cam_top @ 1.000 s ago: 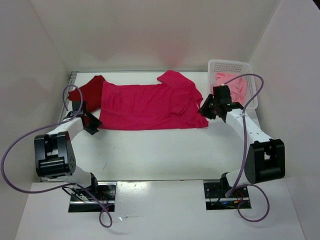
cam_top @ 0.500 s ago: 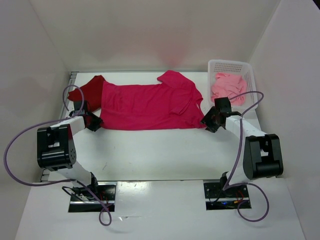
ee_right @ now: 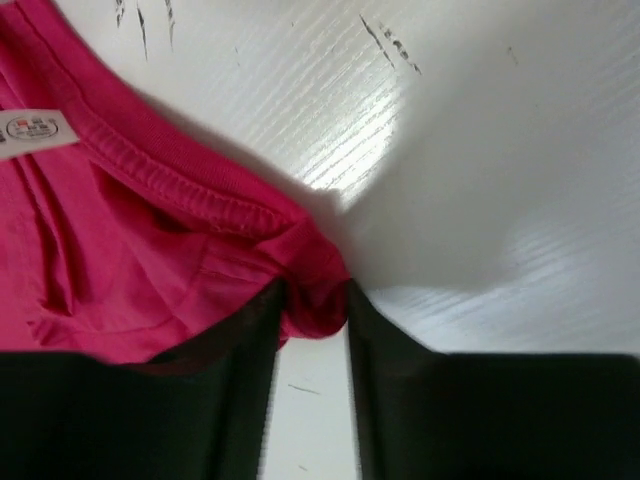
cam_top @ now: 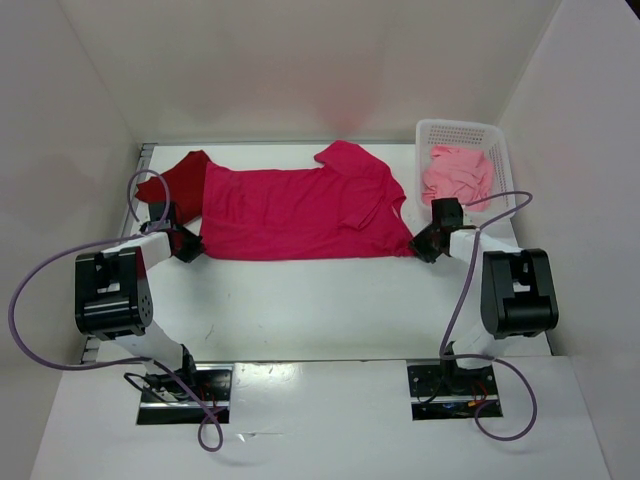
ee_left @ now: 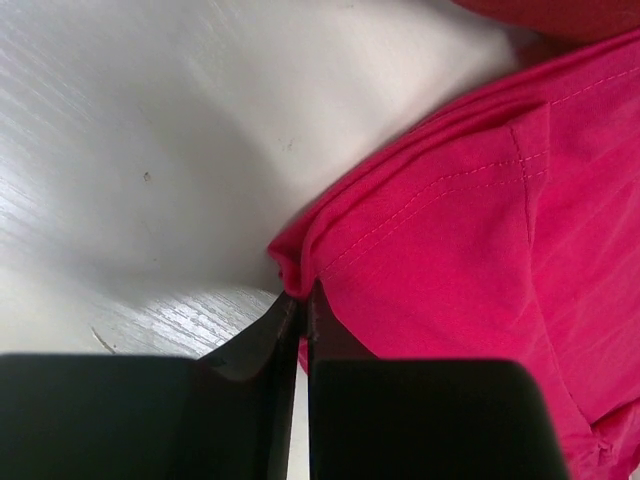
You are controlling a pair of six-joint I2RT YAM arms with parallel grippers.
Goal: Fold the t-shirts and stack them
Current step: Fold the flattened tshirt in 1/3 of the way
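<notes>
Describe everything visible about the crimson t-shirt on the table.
The crimson t-shirt is soft stitched cloth, lying flat and sideways on the table: hem left, collar with a white label right, one sleeve pointing away. Its left end meets a dark red shirt. The left claw pinches its near hem corner; the right claw grips a bunched fold beside the collar.

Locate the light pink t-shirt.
In the top view, the light pink t-shirt lies bunched inside the white basket at the far right, just right of the crimson t-shirt.
</notes>
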